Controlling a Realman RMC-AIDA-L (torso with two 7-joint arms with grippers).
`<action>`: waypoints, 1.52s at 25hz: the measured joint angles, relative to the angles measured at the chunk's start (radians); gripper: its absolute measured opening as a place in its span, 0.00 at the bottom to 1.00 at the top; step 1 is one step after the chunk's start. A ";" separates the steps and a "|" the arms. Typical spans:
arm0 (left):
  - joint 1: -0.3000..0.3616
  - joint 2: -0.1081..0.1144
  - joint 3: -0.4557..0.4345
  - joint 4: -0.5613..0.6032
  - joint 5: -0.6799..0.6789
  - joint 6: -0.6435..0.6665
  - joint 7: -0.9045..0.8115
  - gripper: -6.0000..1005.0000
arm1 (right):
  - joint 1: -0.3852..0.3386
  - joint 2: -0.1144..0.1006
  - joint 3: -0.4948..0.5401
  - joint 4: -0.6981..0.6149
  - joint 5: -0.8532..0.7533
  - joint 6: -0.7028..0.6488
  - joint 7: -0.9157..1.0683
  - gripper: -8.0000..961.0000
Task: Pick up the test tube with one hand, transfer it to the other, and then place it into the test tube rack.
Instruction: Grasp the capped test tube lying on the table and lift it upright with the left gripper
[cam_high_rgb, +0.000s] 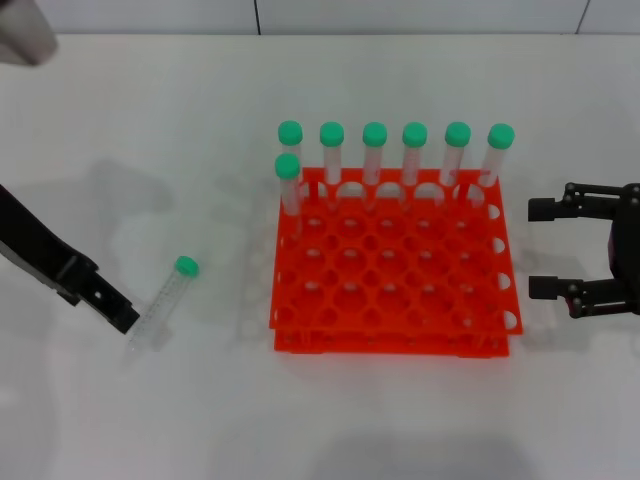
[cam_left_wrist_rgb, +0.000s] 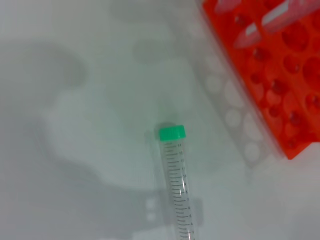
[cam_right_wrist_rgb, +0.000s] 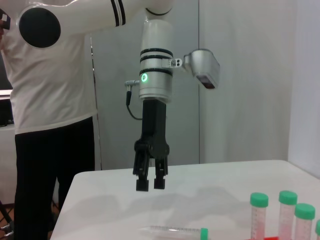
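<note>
The test tube (cam_high_rgb: 162, 305) lies flat on the white table, left of the rack, green cap pointing away from me; it also shows in the left wrist view (cam_left_wrist_rgb: 177, 185) and the right wrist view (cam_right_wrist_rgb: 172, 231). My left gripper (cam_high_rgb: 122, 318) hangs just left of the tube's lower end, above the table, fingertips wide apart and empty; it shows in the right wrist view (cam_right_wrist_rgb: 150, 184) too. The orange-red test tube rack (cam_high_rgb: 390, 345) stands in the middle. My right gripper (cam_high_rgb: 532, 248) is wide open and empty, just right of the rack.
Several green-capped tubes (cam_high_rgb: 415, 150) stand in the rack's back row, one more (cam_high_rgb: 288, 180) in the second row at the left. The rack's corner (cam_left_wrist_rgb: 280, 75) lies near the tube. A person in a white shirt (cam_right_wrist_rgb: 50, 100) stands beyond the table's left end.
</note>
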 joint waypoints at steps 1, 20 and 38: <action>-0.003 -0.010 0.000 -0.003 0.017 -0.004 0.001 0.85 | 0.003 0.000 -0.001 0.002 -0.002 0.003 -0.001 0.82; -0.067 -0.093 0.029 -0.167 0.198 -0.186 -0.017 0.84 | 0.025 0.014 -0.028 0.013 -0.019 0.090 -0.003 0.82; -0.124 -0.105 0.046 -0.252 0.205 -0.236 -0.021 0.68 | 0.032 0.020 -0.027 0.013 -0.019 0.120 -0.005 0.82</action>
